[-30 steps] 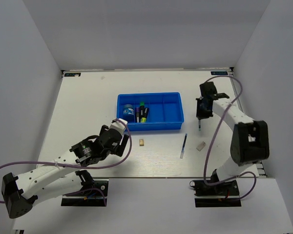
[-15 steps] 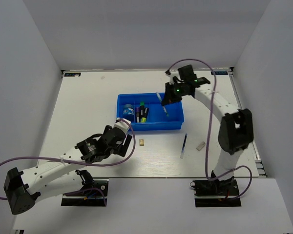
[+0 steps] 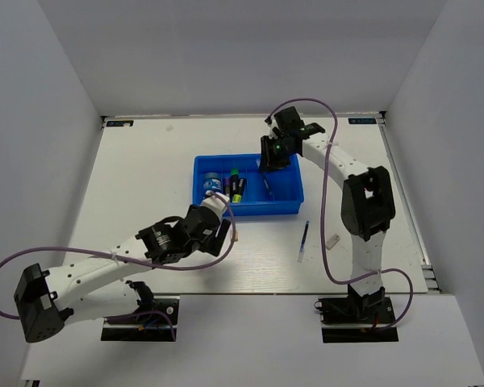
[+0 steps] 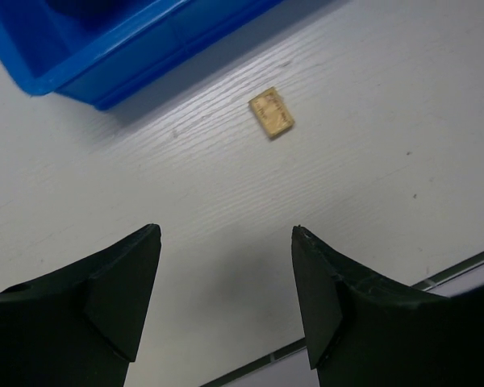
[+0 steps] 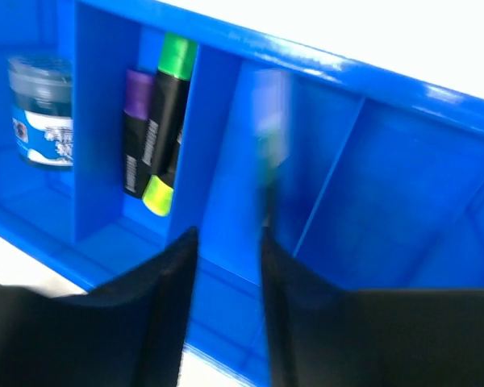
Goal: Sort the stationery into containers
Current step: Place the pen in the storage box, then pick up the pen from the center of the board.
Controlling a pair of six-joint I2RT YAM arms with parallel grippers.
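The blue tray (image 3: 286, 196) holds a blue round jar (image 3: 212, 184) and dark markers with yellow-green caps (image 3: 235, 187). My right gripper (image 3: 272, 159) hovers over the tray's third compartment. In the right wrist view its jaws (image 5: 230, 230) stand apart with nothing between them, and a blurred thin pen (image 5: 268, 161) stands in that compartment just beyond them. A second blue-tipped pen (image 3: 303, 240) and a pale grey block (image 3: 332, 240) lie on the table. My left gripper (image 4: 226, 230) is open and empty above the table, short of the tan block (image 4: 272, 113).
The tray's near edge (image 4: 105, 76) lies just beyond the tan block in the left wrist view. The jar (image 5: 40, 113) and markers (image 5: 157, 137) fill the left compartments. The table's front edge runs close behind my left gripper.
My right gripper carried a pen from right of the tray to over its third compartment, and its jaws now stand apart. My left gripper moved right toward the tan block.
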